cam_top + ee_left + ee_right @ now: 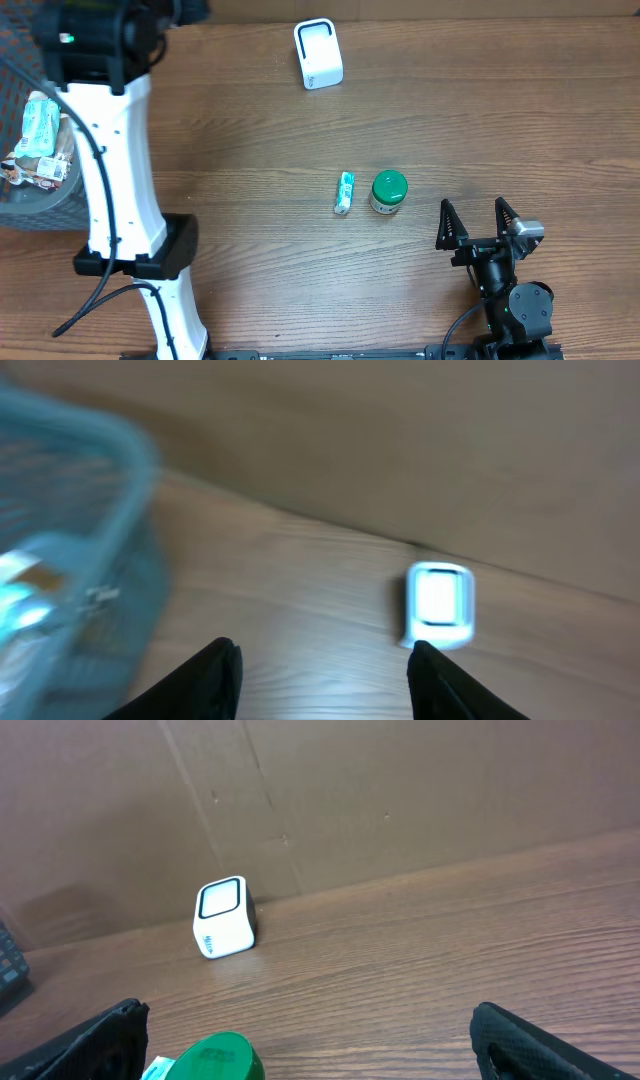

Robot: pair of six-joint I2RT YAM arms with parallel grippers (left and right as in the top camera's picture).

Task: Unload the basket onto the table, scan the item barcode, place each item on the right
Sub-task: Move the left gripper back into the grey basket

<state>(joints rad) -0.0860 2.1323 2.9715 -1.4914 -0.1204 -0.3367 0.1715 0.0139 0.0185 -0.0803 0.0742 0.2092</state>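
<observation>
Overhead view shows the right claw (472,210) wide open, holding nothing; the green-lid jar (389,192) sits on the tabletop (500,120) near this claw, ahead of it and to its left; a small green pack (344,192) lies just beside the jar, farther left; the white scanner (318,53) stands far ahead of this claw; the left wrist view is blurry; the left claw (322,655) is open and empty too; the scanner sits ahead of it to the right; a blue basket (120,530) is on its left.

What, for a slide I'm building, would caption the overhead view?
Open right gripper near a green-lidded jar and a small packet; white scanner farther back on the wooden table.
</observation>
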